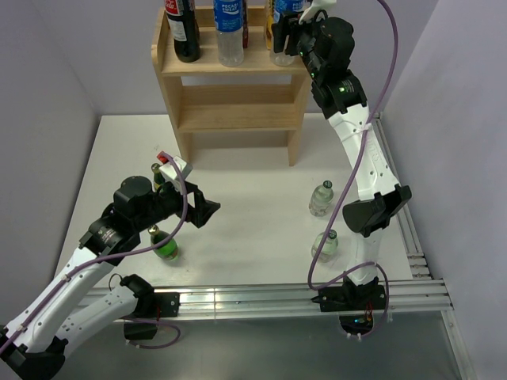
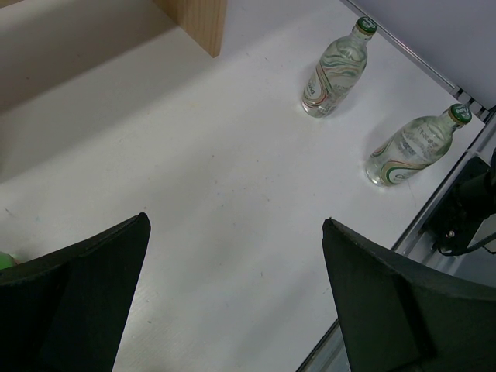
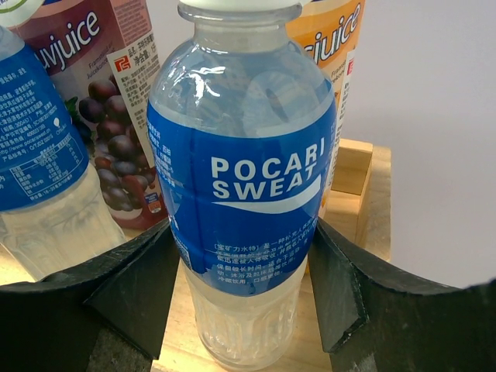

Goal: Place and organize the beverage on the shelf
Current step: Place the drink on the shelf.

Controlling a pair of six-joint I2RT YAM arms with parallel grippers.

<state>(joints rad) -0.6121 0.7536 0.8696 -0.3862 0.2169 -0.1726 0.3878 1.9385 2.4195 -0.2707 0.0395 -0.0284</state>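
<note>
The light wood shelf (image 1: 230,95) stands at the back of the table. On its top board (image 3: 364,194), a Pocari Sweat bottle (image 3: 244,194) stands upright at the right end (image 1: 281,43). My right gripper (image 1: 287,36) is shut on it, both fingers pressed against its lower sides (image 3: 244,263). My left gripper (image 1: 207,212) hovers high over the table's left middle. It stands open and holds nothing (image 2: 236,225). A green bottle (image 1: 165,244) stands just behind that arm. Two clear glass bottles (image 1: 321,198) (image 1: 325,245) stand on the right, also visible in the left wrist view (image 2: 335,68) (image 2: 415,147).
The top board also holds a cola bottle (image 1: 184,32), a second Pocari bottle (image 1: 230,36) (image 3: 39,170), a grape juice carton (image 3: 101,93) and an orange carton (image 3: 333,39). Another small bottle (image 1: 158,174) is partly hidden behind the left wrist. A metal rail (image 1: 277,297) borders the near edge.
</note>
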